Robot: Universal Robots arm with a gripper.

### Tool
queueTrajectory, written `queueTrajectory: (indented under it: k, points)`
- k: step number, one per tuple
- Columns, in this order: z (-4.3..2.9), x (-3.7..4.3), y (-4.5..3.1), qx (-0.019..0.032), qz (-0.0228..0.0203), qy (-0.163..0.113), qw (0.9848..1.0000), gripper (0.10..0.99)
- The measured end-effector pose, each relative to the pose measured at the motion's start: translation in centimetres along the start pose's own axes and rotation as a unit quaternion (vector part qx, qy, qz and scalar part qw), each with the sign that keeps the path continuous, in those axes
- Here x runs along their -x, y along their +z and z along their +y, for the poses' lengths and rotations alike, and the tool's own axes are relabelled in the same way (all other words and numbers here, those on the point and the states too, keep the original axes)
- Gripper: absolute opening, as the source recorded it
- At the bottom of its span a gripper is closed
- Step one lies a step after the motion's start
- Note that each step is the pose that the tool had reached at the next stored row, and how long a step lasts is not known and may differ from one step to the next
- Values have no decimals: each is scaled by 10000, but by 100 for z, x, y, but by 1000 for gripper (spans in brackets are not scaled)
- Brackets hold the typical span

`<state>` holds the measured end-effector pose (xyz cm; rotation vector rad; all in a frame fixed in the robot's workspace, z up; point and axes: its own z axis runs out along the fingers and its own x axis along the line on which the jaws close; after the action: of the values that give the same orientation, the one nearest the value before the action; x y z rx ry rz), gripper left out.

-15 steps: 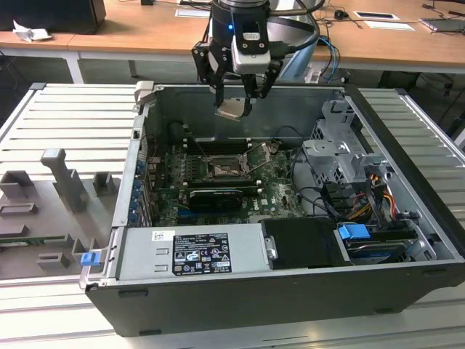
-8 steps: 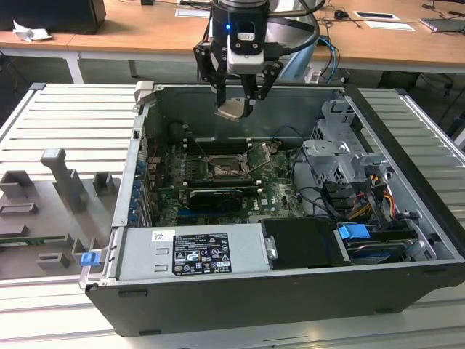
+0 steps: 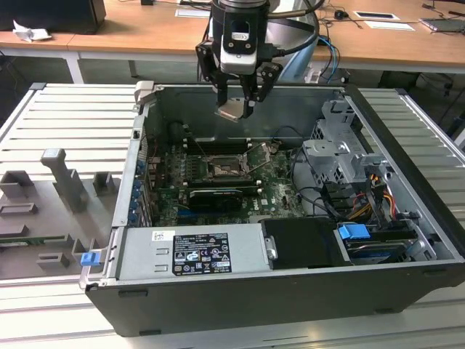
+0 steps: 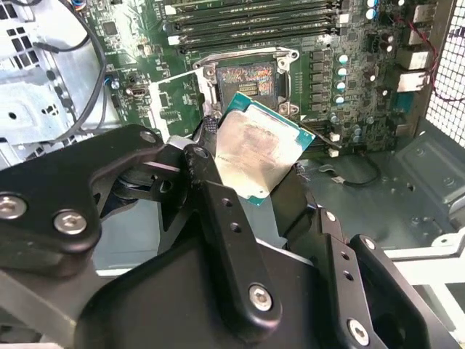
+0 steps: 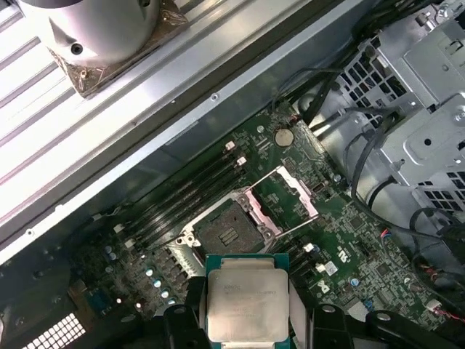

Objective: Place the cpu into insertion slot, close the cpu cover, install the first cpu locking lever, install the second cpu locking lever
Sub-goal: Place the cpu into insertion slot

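**Exterior view.** The black two-finger gripper (image 3: 238, 102) hung above the open dark-grey computer case (image 3: 240, 305). Its fingers were clamped on the cpu (image 3: 234, 110), a small flat square chip with a dull silver-beige metal face. The cpu was held tilted in the air, well apart from the green motherboard (image 3: 218, 190) below. The insertion slot (image 3: 221, 169), a small square black socket framed in silver metal, lay below the gripper with nothing in it.

**Second wrist view.** The cpu (image 4: 254, 153) sat between the gripper's black fingers (image 4: 207, 163), gripped at opposite edges with its metal face showing. Beyond it, the insertion slot (image 4: 247, 80) showed a bare dark pin field. The slot lay just beside the long black memory slots (image 4: 254, 22).

**First wrist view.** The cpu (image 5: 247, 305) was again held in the gripper (image 5: 247, 316). The insertion slot (image 5: 229, 233) was uncovered. The cpu cover (image 5: 299, 191), a thin silver frame plate with a large square window, stood swung open on its hinge beside the slot.

**Step in hand.** Judged from these views, the first step, placing the cpu, was under way; the cover and both levers were not yet handled. Seating would call for a level chip, its edges square to the socket frame and centred over the pin field, then a gentle straight descent.
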<state>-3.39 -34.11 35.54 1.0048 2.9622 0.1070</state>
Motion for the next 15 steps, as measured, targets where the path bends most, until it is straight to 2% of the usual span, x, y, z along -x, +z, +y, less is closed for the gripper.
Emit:
queueTrajectory:
  k: [4,8,15]
  points:
    - [0,0,2,-3,-18,198,9998,541]
    - [0,0,3,-5,-39,447,9990,541]
    - [-1,0,7,-10,-74,865,9962,541]
